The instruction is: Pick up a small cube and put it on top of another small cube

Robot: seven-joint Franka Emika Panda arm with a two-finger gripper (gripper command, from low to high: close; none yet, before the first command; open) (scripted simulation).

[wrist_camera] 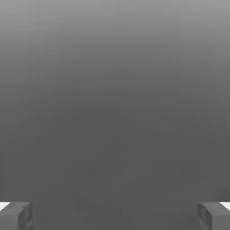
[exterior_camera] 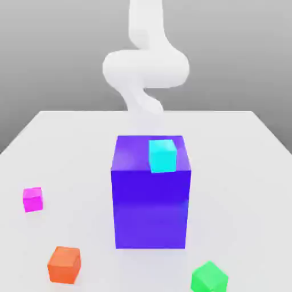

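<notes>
Exterior view, magenta small cube [exterior_camera: 32, 199] alone on table [exterior_camera: 68, 148], fingers [wrist_camera: 15, 215] spread wide, holding nothing

Smooth white arm [exterior_camera: 145, 65] with rounded, bulbous tubular segments, no visible seams or markings, gripper [wrist_camera: 115, 215] with two blocky grey fingertips [wrist_camera: 15, 215], white surfaces at their outer edges

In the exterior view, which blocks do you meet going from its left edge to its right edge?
Magenta cube → orange cube → big blue-violet block → green cube. The cyan cube overlaps the block, so it is left out.
</notes>
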